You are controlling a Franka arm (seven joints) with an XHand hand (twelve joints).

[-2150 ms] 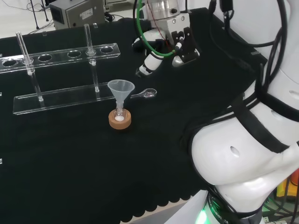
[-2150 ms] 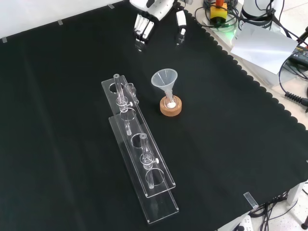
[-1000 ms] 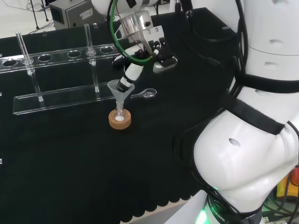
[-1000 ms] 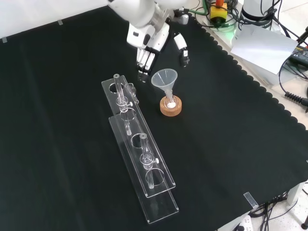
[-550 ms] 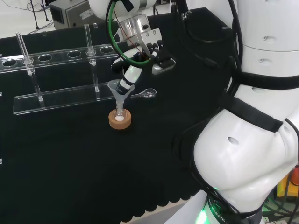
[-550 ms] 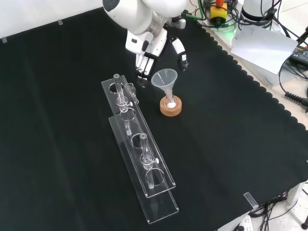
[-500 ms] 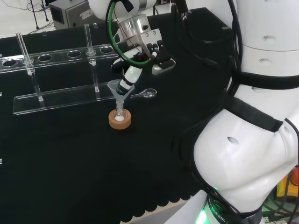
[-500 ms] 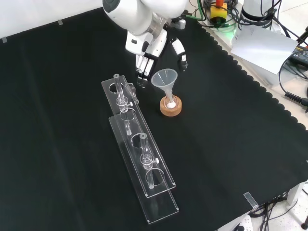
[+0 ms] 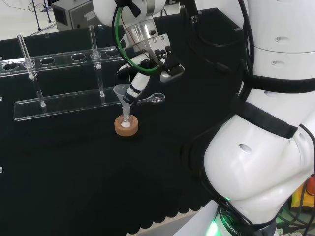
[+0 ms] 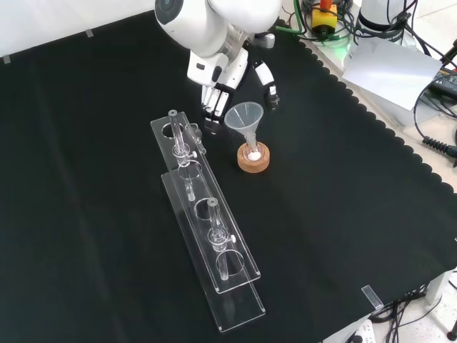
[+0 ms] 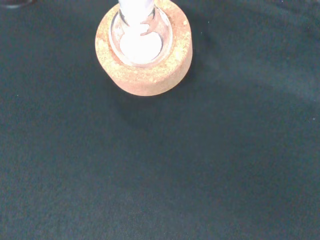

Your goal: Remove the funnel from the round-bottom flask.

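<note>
Bench [image 10: 107,86] covered with black cloth, its scalloped edge running along the right side in the front view. Directly on the cloth: a cork ring [image 10: 253,157] near the middle, carrying a small round-bottom flask [image 11: 141,37] with white contents; a clear plastic test-tube rack [image 10: 207,239] just to the left of the ring in the front view, lying lengthwise towards the viewer; a small clear spoon-like piece [image 9: 153,99] near the rack's end in the head view.
</note>
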